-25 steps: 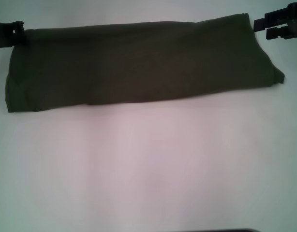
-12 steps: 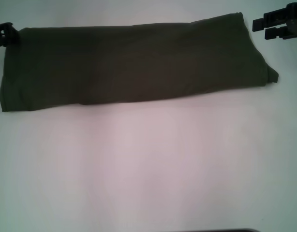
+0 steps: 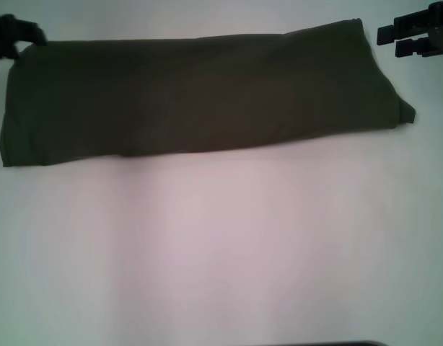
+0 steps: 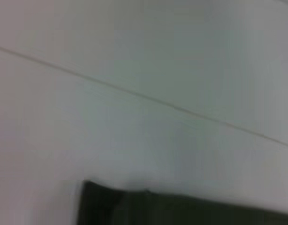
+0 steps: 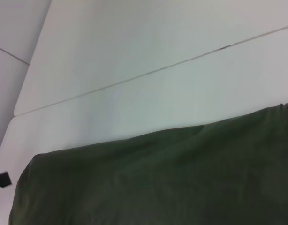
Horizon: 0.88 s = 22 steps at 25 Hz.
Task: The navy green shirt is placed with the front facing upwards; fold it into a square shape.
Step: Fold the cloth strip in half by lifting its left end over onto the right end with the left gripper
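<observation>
The navy green shirt (image 3: 200, 94) lies folded into one long dark olive band across the far part of the white table (image 3: 221, 245), plain side up, with no lettering showing. My left gripper (image 3: 16, 34) is at the band's far left corner, just off the cloth. My right gripper (image 3: 391, 41) hovers open beside the far right corner, holding nothing. The left wrist view catches only a dark edge of the shirt (image 4: 181, 211). In the right wrist view the shirt (image 5: 158, 183) fills the lower part.
A broad stretch of bare white table lies between the shirt and me. A thin seam (image 5: 158, 70) runs across the table surface beyond the shirt. A small dark tab (image 3: 408, 114) of cloth sticks out at the band's near right corner.
The shirt's left end slid a little to the left and settled flat. My left gripper moved from the far left corner slightly upward. The right gripper hardly moved.
</observation>
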### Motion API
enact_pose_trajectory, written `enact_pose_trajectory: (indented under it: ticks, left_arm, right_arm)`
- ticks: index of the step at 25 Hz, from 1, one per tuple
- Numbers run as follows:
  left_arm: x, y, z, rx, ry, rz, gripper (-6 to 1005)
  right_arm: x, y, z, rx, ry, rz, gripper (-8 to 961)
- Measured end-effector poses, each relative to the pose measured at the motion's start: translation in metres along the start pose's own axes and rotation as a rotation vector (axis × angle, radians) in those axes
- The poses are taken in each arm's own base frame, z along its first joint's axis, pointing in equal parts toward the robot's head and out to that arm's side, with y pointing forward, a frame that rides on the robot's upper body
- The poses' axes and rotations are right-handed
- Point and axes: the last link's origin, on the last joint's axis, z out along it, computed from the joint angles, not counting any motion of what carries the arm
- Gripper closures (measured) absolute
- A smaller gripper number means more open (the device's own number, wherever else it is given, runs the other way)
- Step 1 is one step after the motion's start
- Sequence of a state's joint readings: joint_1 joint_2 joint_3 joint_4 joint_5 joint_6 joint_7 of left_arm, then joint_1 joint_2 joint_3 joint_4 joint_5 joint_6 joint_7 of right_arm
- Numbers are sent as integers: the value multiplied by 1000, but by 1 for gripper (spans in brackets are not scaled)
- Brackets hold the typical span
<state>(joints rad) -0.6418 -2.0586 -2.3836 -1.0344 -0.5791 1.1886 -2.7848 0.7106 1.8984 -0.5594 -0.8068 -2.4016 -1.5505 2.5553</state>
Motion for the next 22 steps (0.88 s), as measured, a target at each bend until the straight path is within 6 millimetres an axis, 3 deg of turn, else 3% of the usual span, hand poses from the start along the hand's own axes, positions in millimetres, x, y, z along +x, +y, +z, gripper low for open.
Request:
enact_pose_trajectory:
  ticks: [6, 19, 22]
  left_arm:
    - [-12, 8, 26, -20, -91, -14, 421]
    - [-7, -5, 50, 111, -65, 32, 830]
    - [-4, -7, 51, 138, -61, 42, 869]
  right_arm:
    - [0, 0, 0, 0, 1, -5, 370]
    - [4, -3, 1, -3, 9, 9, 370]
    - [4, -3, 1, -3, 10, 9, 369]
